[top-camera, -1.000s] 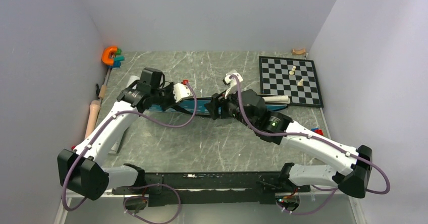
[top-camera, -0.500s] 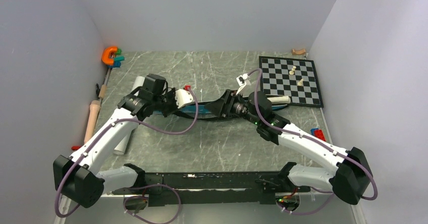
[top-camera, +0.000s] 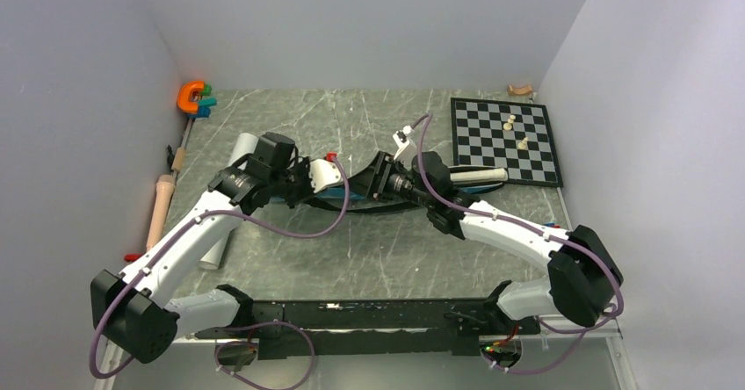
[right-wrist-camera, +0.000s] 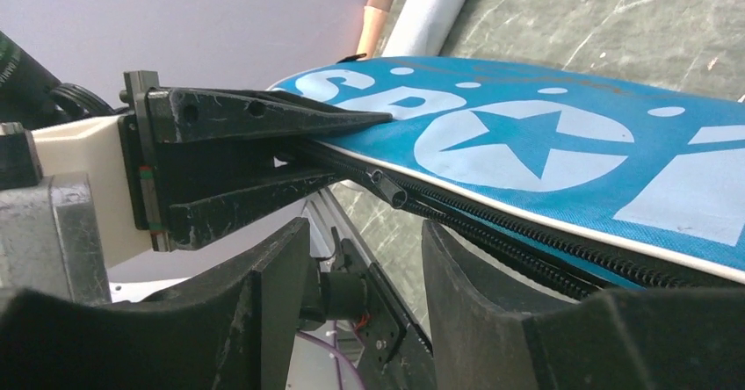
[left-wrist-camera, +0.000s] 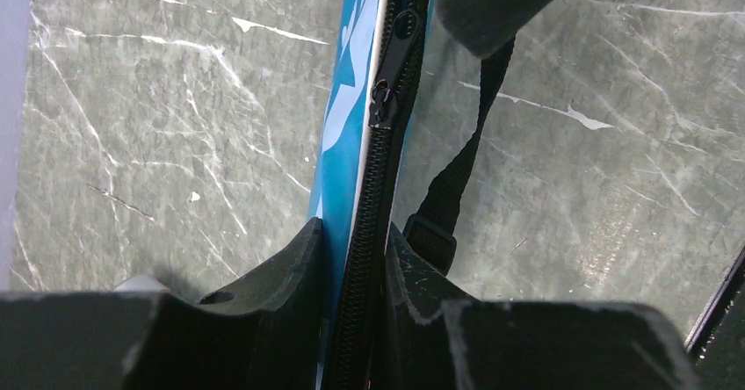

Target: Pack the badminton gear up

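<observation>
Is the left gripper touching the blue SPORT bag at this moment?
Touching. The left wrist view shows the left gripper clamped on the blue bag, a finger pressed against each side of its zipper edge with no gap.

We saw the bag lying across the middle of the tabletop, its length running left to right. The left pincer stood at its left part, clamped over the zip edge. The right pincer sat just right of it, fingers apart beside the same edge. A racket handle stuck out to the right, across the near edge of the chessboard at far right. The tube lay left of the bag, passing under the left arm, and the clamp sat in the far left corner.
</observation>
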Available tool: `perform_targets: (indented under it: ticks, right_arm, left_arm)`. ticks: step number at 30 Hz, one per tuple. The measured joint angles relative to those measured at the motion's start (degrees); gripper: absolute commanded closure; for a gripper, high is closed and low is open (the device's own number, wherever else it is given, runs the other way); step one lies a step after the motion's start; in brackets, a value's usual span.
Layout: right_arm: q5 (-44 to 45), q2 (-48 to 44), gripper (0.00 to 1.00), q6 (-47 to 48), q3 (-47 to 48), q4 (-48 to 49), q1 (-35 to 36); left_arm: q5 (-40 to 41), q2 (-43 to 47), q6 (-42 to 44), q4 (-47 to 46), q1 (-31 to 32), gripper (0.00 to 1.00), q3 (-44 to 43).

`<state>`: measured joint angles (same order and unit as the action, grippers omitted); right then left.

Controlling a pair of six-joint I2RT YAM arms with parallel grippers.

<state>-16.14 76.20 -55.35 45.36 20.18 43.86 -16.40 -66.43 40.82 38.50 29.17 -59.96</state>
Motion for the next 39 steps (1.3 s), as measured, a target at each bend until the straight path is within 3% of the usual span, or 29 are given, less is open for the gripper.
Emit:
perform_targets:
  ticks: [24,39]
  right_arm:
    - [-3.76,4.46,0.53,-4.92,0.0,5.29,-1.73]
    - [-3.43,-1.64,0.45,-3.3,-1.51,-3.96,-1.77]
  left_arm:
    - [1.14,0.81,-1.46,1.92,2.23,1.0,0.0]
    - [1.62,1.79,-1.46,2.51,3.08,1.0,0.5]
